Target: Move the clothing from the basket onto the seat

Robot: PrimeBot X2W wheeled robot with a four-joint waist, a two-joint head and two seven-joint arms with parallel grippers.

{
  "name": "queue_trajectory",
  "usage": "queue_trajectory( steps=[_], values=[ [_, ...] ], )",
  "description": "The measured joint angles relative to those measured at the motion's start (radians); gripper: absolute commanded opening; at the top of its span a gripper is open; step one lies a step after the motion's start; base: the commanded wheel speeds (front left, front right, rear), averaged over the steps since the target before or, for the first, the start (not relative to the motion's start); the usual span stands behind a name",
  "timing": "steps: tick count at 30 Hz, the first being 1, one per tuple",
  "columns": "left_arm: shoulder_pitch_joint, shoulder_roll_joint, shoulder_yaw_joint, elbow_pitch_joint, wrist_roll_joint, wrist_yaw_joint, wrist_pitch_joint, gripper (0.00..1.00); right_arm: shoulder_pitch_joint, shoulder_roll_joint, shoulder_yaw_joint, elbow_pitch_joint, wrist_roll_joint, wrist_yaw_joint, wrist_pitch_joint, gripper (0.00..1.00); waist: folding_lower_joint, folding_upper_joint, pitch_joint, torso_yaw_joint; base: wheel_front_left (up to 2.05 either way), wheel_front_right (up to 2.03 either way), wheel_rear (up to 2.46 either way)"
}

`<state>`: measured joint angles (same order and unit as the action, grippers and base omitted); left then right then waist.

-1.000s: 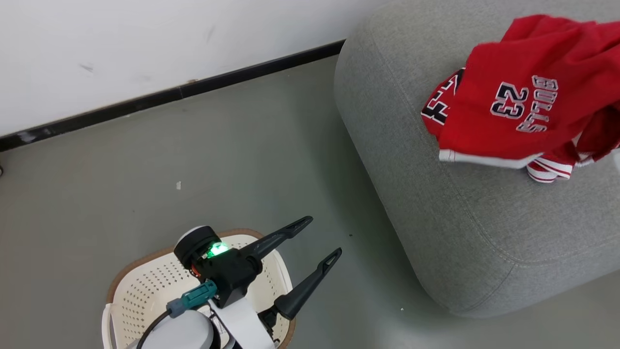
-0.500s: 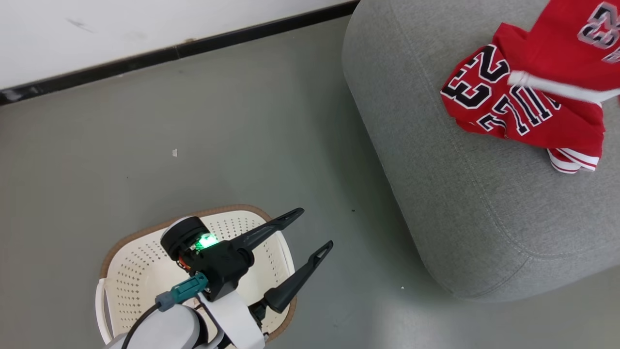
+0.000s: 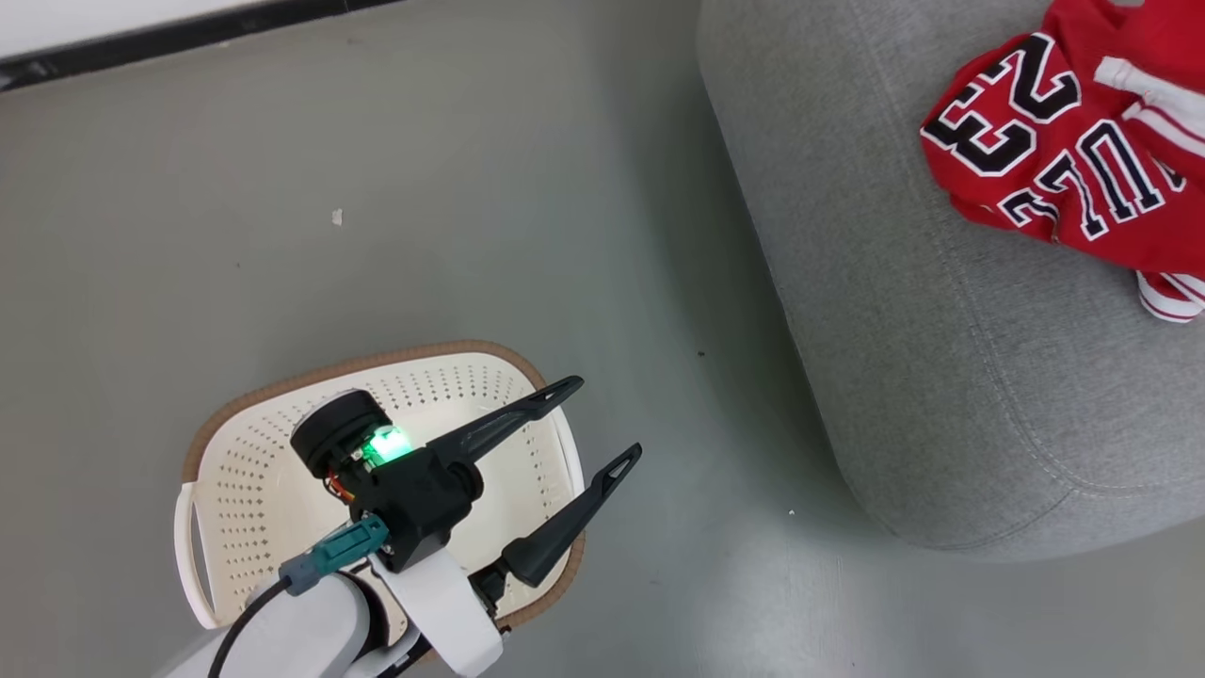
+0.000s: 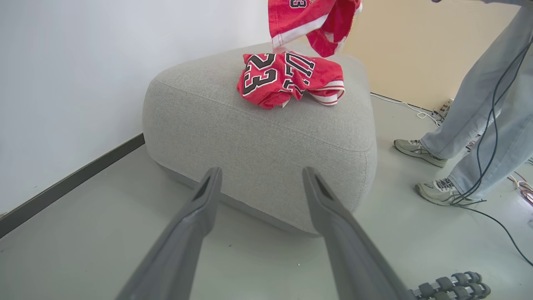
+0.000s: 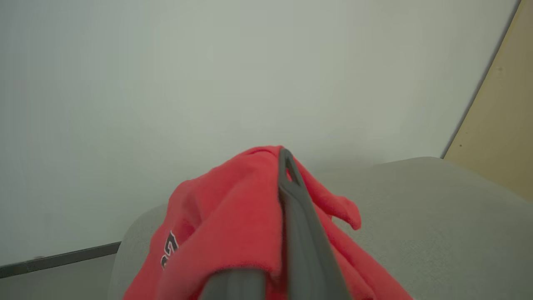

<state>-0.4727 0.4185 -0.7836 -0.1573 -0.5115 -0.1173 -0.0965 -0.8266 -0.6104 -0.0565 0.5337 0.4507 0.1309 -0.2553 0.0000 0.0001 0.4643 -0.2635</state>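
The cream basket [image 3: 358, 367] with a brown rim stands on the floor at the lower left, and its visible inside is bare. My left gripper [image 3: 602, 419] hovers over its right end, open and holding nothing; its fingers [image 4: 208, 196] point at the grey seat [image 4: 258, 141]. The red jersey [image 3: 1045, 151] with number 23 lies crumpled on the seat [image 3: 941, 377]. Above the jersey [image 4: 287, 77] hang the red shorts [image 4: 312, 21] with a white stripe [image 3: 1144, 85]. My right gripper [image 5: 286, 166] is shut on that red cloth [image 5: 233, 225], which drapes over its fingers.
A person in light jeans and pale shoes [image 4: 479, 125] stands just right of the seat, with dark cables [image 4: 495, 216] trailing on the floor there. A white wall with a black baseboard [image 3: 141, 42] runs behind the basket and seat.
The head camera has tilted down. The red shorts, which lay over the jersey, have been lifted up and to the right, uncovering the jersey. My left gripper stays open over the basket.
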Motion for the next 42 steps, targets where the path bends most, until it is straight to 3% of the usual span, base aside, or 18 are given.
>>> queue_trajectory(
  steps=[6, 12, 19, 22, 24, 29, 30, 31, 32, 42],
  values=[
    [-0.034, 0.007, 0.016, -0.023, 0.003, 0.000, 0.000, 1.00, 0.003, 0.047, 0.050, 0.044, -0.019, 0.000, 0.000, 0.00, 0.0000, 0.0000, 0.045, 0.013, 0.00, 0.00, 0.00],
    [-0.055, 0.017, 0.025, -0.038, 0.011, 0.000, 0.000, 1.00, 0.001, 0.053, 0.044, 0.076, -0.016, 0.000, 0.000, 0.00, 0.0000, 0.0000, 0.083, 0.022, 0.00, 0.00, 0.00],
    [-0.085, 0.026, 0.030, -0.039, 0.014, 0.000, -0.001, 1.00, 0.004, 0.073, 0.095, 0.156, 0.027, 0.000, 0.000, 0.09, 0.0000, 0.0000, 0.114, 0.023, 0.00, 0.00, 0.00],
    [-0.092, 0.027, 0.030, -0.037, 0.014, 0.000, -0.002, 1.00, 0.009, 0.103, 0.122, 0.185, 0.039, 0.000, 0.000, 0.22, 0.0000, 0.0000, 0.113, 0.020, 0.00, 0.00, 0.00],
    [-0.092, 0.027, 0.030, -0.034, 0.014, 0.000, -0.006, 1.00, 0.009, 0.095, 0.134, 0.204, 0.055, 0.000, 0.000, 0.27, 0.0000, 0.0000, 0.111, 0.018, 0.00, 0.00, 0.00],
    [-0.093, 0.026, 0.028, -0.023, 0.014, 0.000, -0.020, 1.00, 0.009, 0.076, 0.170, 0.221, 0.079, 0.000, 0.018, 0.52, 0.0000, 0.0000, 0.102, 0.012, 0.00, 0.00, 0.00],
    [-0.093, 0.027, 0.028, -0.021, 0.014, 0.000, -0.021, 1.00, 0.009, 0.082, 0.170, 0.217, 0.079, 0.000, 0.018, 0.64, 0.0000, 0.0000, 0.099, 0.011, 0.00, 0.00, 0.00],
    [-0.093, 0.027, 0.028, -0.017, 0.013, 0.000, -0.025, 1.00, 0.009, 0.089, 0.172, 0.213, 0.077, 0.000, 0.018, 0.91, 0.0000, 0.0000, 0.095, 0.009, 0.00, 0.00, 0.00],
    [-0.093, 0.027, 0.028, -0.015, 0.013, 0.000, -0.029, 1.00, 0.009, 0.094, 0.173, 0.213, 0.077, 0.000, 0.018, 1.00, 0.0000, 0.0000, 0.092, 0.007, 0.00, 0.00, 0.00],
    [-0.093, 0.023, 0.025, 0.015, 0.010, -0.001, -0.056, 1.00, 0.011, 0.099, 0.232, 0.217, 0.133, 0.000, 0.072, 1.00, 0.0000, 0.0000, 0.050, -0.007, 0.00, 0.00, 0.00]
  ],
)
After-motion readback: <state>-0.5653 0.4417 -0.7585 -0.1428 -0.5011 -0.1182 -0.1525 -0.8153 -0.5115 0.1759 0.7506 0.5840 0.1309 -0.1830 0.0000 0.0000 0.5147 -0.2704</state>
